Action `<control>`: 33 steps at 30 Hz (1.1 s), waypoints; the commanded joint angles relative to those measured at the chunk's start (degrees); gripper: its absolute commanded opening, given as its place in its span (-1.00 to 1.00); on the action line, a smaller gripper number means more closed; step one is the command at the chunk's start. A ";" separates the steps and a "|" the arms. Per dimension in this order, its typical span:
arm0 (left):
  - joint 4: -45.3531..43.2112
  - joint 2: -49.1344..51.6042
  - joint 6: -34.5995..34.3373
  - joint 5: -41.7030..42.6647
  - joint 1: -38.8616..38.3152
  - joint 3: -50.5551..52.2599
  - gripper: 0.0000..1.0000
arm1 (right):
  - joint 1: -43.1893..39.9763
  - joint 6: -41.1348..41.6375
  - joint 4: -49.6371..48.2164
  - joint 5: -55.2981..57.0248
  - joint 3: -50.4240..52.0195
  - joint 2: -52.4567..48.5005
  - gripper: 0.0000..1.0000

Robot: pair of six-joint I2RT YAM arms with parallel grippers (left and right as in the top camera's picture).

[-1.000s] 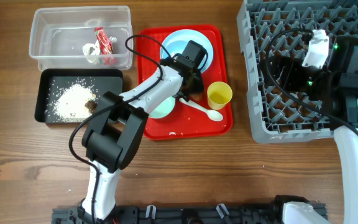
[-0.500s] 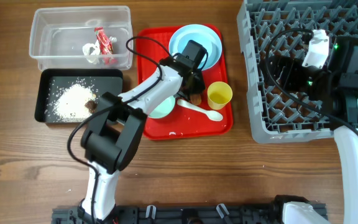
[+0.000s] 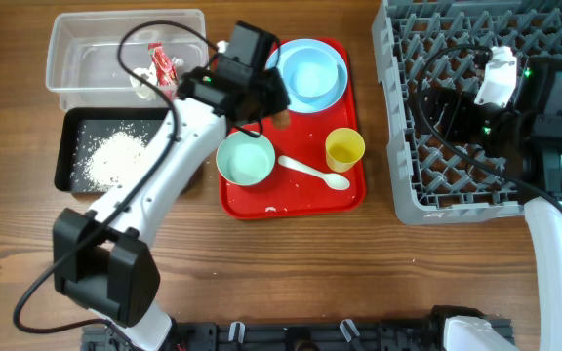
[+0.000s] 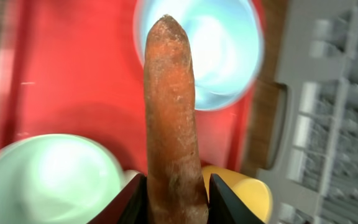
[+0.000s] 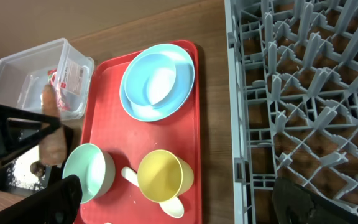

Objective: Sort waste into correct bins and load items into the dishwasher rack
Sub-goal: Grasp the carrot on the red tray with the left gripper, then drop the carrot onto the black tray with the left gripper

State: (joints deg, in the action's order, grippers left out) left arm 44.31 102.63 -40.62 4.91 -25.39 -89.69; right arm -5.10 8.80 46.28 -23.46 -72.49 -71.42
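Observation:
My left gripper [image 3: 276, 109] is shut on the orange-brown sausage piece [image 4: 169, 106] and holds it above the red tray, between the mint-green bowl [image 3: 246, 159] and the light blue plate [image 3: 332, 90]. The piece also shows in the right wrist view [image 5: 51, 134]. The pale blue bowl [image 3: 307, 70] sits on the plate. The yellow cup [image 3: 344, 149] and white spoon [image 3: 315, 173] lie on the tray. The clear tub [image 3: 86, 39] holds the wrapper [image 3: 164, 66] and tissue [image 3: 142, 80]. The black tray [image 3: 174, 122] holds rice [image 3: 115, 156] and a dark lump [image 3: 144, 166]. My right gripper [image 5: 185, 199] is open over the grey rack [image 3: 476, 200].
The flat red serving tray [image 3: 301, 200] lies in the middle with a few white crumbs on it. The left arm stretches from the front edge across the black tray's right side. Bare wood shows between the red tray and the rack.
My left gripper has lifted the sausage piece off the red tray and moved back and to the left. The left arm has swung left. The right arm has not moved.

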 commanded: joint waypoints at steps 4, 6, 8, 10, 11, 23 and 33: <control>9.40 -1.92 -3.56 -2.62 13.35 -0.55 -0.76 | 0.39 0.20 -0.17 2.16 -0.90 -0.50 0.99; 12.02 -1.92 -7.74 -2.60 17.31 -0.55 -0.92 | 0.39 0.22 -0.20 2.80 -0.90 -0.50 0.99; 13.46 -1.92 -10.05 -2.62 20.59 -0.55 -0.92 | 0.39 0.20 -0.42 2.95 -0.90 -0.50 0.99; 14.45 -1.92 -10.03 -2.62 23.19 -0.55 -0.92 | 0.39 0.22 -0.57 2.97 -0.90 -0.50 0.99; 15.15 -1.92 -10.01 -2.69 24.24 -0.55 -0.92 | 0.39 0.22 -0.55 2.95 -0.90 -0.50 0.99; 12.96 -1.38 -30.08 -12.37 30.03 7.34 -0.54 | 0.39 0.17 -0.22 2.97 -0.90 -0.50 0.99; -6.10 -1.38 -30.82 -14.64 30.01 25.51 -0.50 | 0.39 0.20 -0.17 2.97 -0.90 -0.50 0.99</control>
State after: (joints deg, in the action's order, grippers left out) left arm 39.72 102.26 -70.02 -7.49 4.51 -67.02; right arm -5.10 8.80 46.26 -21.12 -72.49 -71.42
